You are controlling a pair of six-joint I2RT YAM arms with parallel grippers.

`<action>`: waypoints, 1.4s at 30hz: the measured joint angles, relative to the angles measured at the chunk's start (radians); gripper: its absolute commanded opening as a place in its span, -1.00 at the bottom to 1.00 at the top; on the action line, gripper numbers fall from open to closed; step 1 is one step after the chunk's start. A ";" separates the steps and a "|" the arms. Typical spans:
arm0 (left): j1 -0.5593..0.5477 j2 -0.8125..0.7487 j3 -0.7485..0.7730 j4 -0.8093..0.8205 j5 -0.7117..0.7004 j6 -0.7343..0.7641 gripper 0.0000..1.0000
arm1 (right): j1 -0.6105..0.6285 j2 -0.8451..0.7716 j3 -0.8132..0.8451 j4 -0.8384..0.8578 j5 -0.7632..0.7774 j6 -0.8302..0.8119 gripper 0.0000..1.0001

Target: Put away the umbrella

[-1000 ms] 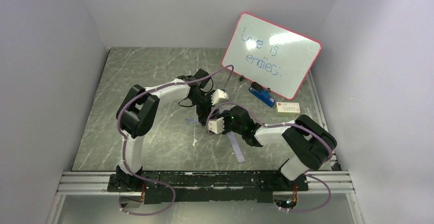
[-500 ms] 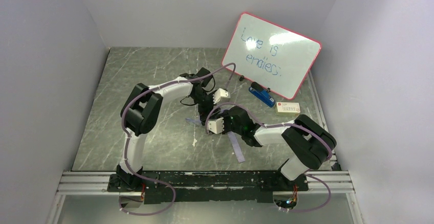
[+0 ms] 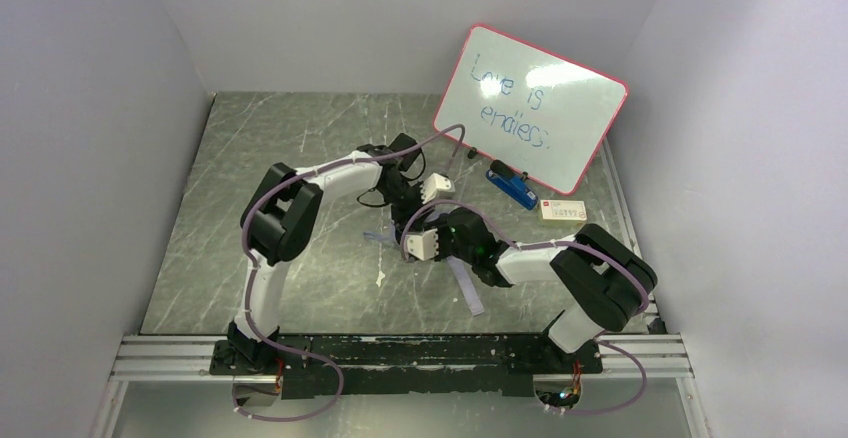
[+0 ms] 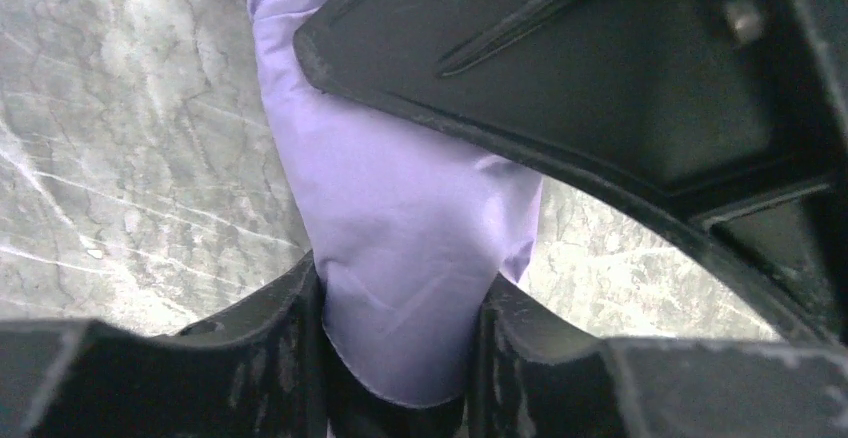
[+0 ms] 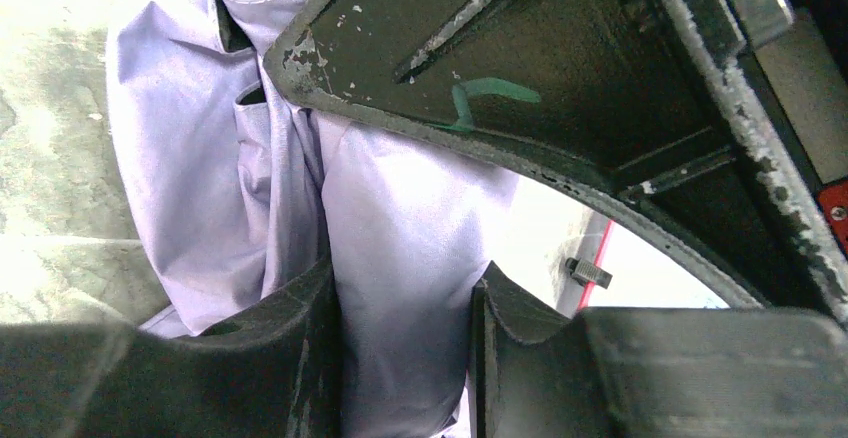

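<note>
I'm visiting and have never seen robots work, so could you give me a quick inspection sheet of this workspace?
Surface: grey marbled table, one white speck.
Job's things: umbrella, lavender fabric bunched mid-table between the arms, one strip of it trailing toward the near edge.
Clutter: red-framed whiteboard at back right; blue object and small white box beside it.
Grippers: left gripper and right gripper each shut on umbrella fabric.
Cables: purple cables running along both arms.
Surroundings: plain pale walls.

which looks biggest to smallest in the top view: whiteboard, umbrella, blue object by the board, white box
1. whiteboard
2. umbrella, mostly hidden, so unsure
3. blue object and white box, about alike, not ranked
</note>
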 measured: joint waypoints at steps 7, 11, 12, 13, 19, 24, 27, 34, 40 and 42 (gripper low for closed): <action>-0.016 0.000 0.005 0.007 -0.034 -0.020 -0.81 | 0.000 -0.015 0.001 -0.019 0.014 0.008 -0.23; -0.026 -0.008 -0.007 0.031 -0.047 -0.030 -0.90 | 0.001 -0.059 0.000 -0.071 0.017 0.036 0.04; -0.027 -0.011 -0.011 0.037 -0.052 -0.032 -0.90 | 0.002 -0.081 -0.001 -0.092 0.015 0.048 0.06; -0.032 -0.014 -0.018 0.049 -0.063 -0.034 -0.90 | 0.005 -0.105 -0.001 -0.110 0.013 0.060 0.07; -0.036 -0.023 -0.039 0.097 -0.112 -0.076 -0.91 | 0.034 -0.294 -0.017 -0.179 -0.020 0.182 0.09; -0.040 -0.032 -0.051 0.124 -0.150 -0.102 -0.90 | 0.050 -0.486 -0.056 -0.180 -0.041 0.359 0.08; -0.042 -0.032 -0.051 0.140 -0.174 -0.115 -0.91 | 0.057 -0.598 -0.077 -0.179 0.006 0.518 0.05; -0.035 -0.032 -0.050 0.167 -0.219 -0.142 -0.91 | 0.058 -0.723 0.020 -0.369 0.246 1.074 0.04; -0.030 -0.031 -0.048 0.179 -0.246 -0.150 -0.90 | 0.056 -0.665 0.183 -0.703 0.387 1.565 0.09; -0.030 -0.031 -0.048 0.180 -0.251 -0.150 -0.91 | 0.048 -0.650 0.180 -0.780 0.403 1.663 0.10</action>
